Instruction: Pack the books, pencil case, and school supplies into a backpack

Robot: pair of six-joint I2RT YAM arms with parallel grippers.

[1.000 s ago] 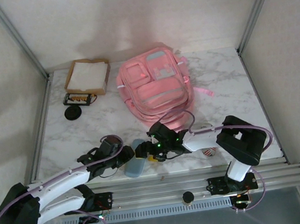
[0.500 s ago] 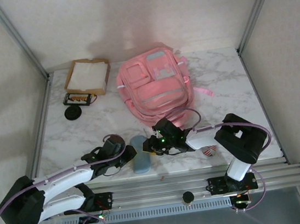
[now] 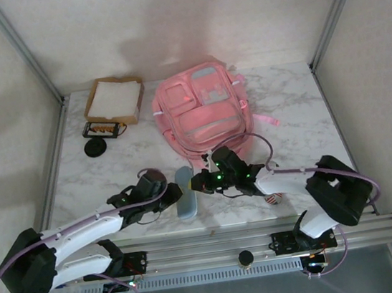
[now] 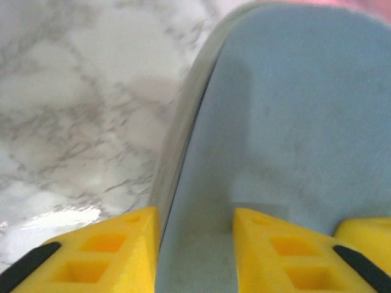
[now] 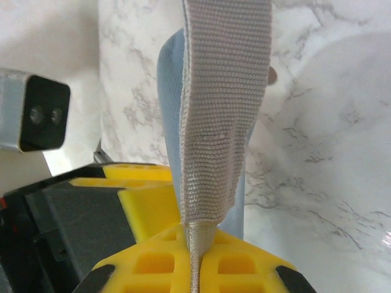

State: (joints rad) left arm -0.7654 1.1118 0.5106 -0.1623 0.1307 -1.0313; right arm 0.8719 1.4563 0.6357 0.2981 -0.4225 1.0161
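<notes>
Slippage threatens: right fingers (image 5: 146, 213) pinch only the grey strap (image 5: 223, 91), left fingers (image 4: 104, 256) are open at the pencil case (image 3: 185, 195); uneven pulling could twist it loose.

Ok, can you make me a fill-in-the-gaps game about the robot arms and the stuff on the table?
1. The backpack is coloured ____.
2. The right gripper has its jaws shut on a grey woven ____.
3. The pencil case next to the left gripper is coloured ____.
4. The cardboard tray holds a ____ sheet.

Missing words: pink; strap; blue; white.
</notes>
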